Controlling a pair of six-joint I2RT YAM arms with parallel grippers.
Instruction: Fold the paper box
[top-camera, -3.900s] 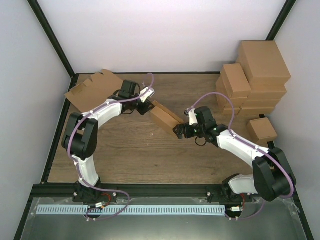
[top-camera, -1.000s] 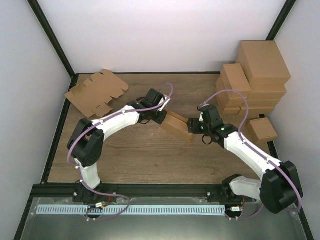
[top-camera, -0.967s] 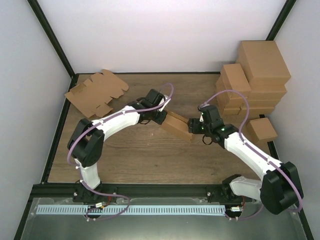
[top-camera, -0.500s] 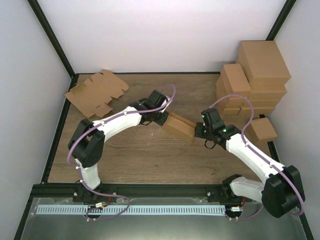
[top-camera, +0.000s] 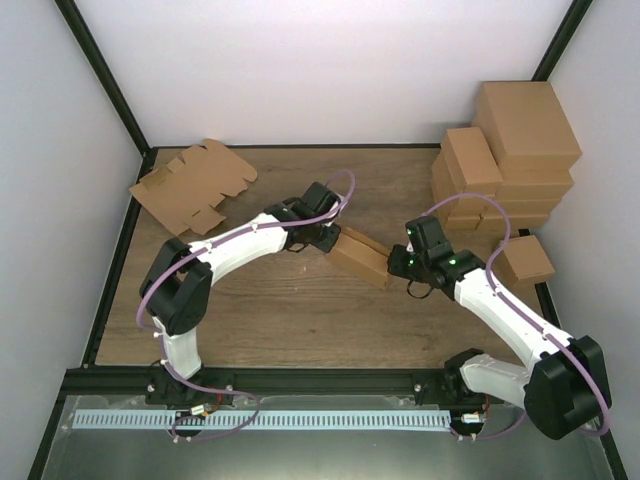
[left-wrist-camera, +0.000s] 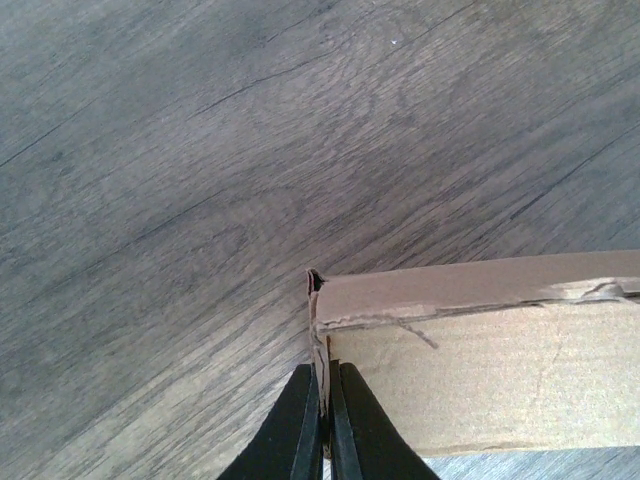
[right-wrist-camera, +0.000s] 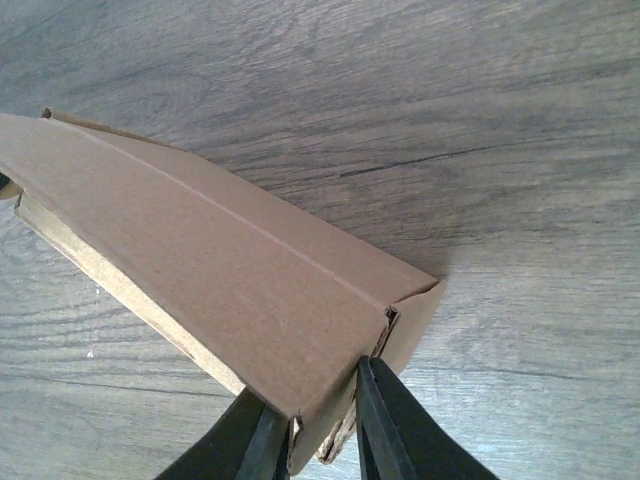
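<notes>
The paper box is a small brown folded box held low over the wooden table's middle, between my two grippers. My left gripper is at its left end. In the left wrist view the thin end wall of the box is pinched between the shut fingers of that gripper. My right gripper is at the box's right end. In the right wrist view its fingers are closed on the end corner of the box, with cardboard layers between them.
A pile of flat notched cardboard blanks lies at the back left. Bigger brown cartons are stacked at the back right, with a smaller one close beside my right arm. Black frame rails edge the table.
My right gripper has gone from wide open to closed on the box's right end. The left arm and the box have shifted slightly to the right; the left gripper has gone from part open to shut.
</notes>
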